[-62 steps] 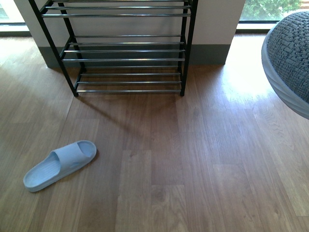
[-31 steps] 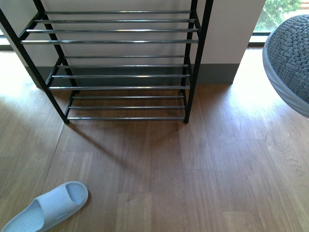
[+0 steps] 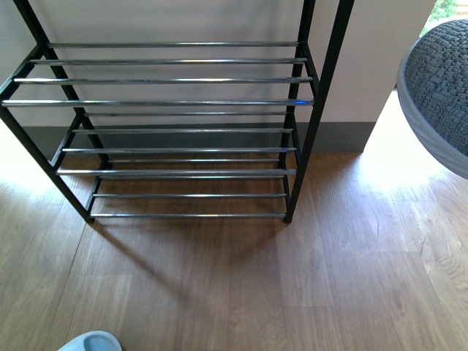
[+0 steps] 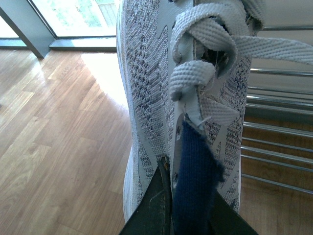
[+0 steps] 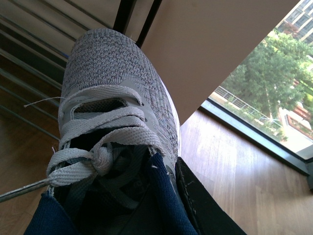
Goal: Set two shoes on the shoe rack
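Observation:
The shoe rack (image 3: 183, 102), a black frame with chrome bars, fills the upper front view with its tiers bare. One grey knit sneaker (image 3: 439, 88) hangs in the air at the right edge of that view. In the left wrist view my left gripper (image 4: 188, 210) is shut on the navy lining of a grey knit sneaker (image 4: 146, 98), with rack bars (image 4: 279, 147) just beyond. My right gripper (image 5: 164, 186) is shut on the navy collar of the other grey knit sneaker (image 5: 112, 73), whose toe points at the rack bars (image 5: 29, 49). Only the tip of a pale blue slide (image 3: 91, 341) shows.
The rack stands on a wooden floor (image 3: 219, 285) against a pale wall with a grey skirting (image 3: 344, 135). A floor-level window (image 5: 274, 98) lies to the right of the rack, and another window (image 4: 78, 19) shows in the left wrist view.
The front view has closed in on the rack, which now looks larger and sits lower in the picture. The blue slide has slipped down to the bottom edge. The sneaker at the right edge keeps its place.

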Robot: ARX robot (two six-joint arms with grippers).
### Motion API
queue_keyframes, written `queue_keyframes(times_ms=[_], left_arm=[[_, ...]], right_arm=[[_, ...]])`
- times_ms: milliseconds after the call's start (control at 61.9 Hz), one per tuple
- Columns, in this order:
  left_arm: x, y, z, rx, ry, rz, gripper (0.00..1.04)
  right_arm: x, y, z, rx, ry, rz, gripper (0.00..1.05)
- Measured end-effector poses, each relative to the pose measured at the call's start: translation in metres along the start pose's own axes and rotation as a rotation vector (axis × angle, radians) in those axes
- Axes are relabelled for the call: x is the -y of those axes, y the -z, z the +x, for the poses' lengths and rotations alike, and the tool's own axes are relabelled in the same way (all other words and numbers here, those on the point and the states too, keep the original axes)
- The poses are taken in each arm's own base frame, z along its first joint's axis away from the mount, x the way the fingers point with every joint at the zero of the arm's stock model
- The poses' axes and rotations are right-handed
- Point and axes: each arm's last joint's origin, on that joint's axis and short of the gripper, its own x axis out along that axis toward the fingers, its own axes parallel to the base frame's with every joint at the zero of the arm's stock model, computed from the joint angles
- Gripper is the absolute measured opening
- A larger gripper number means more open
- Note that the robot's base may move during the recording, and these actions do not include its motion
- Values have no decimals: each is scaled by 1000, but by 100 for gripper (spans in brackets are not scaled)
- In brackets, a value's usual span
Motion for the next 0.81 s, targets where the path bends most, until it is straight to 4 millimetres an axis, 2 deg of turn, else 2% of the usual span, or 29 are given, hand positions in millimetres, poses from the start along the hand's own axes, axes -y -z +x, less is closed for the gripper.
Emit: queue_keyframes(times_ms=[807], left_arm=[[0, 0, 0, 0, -2, 0, 2]], right_arm=[[0, 0, 0, 1, -1, 0, 1]])
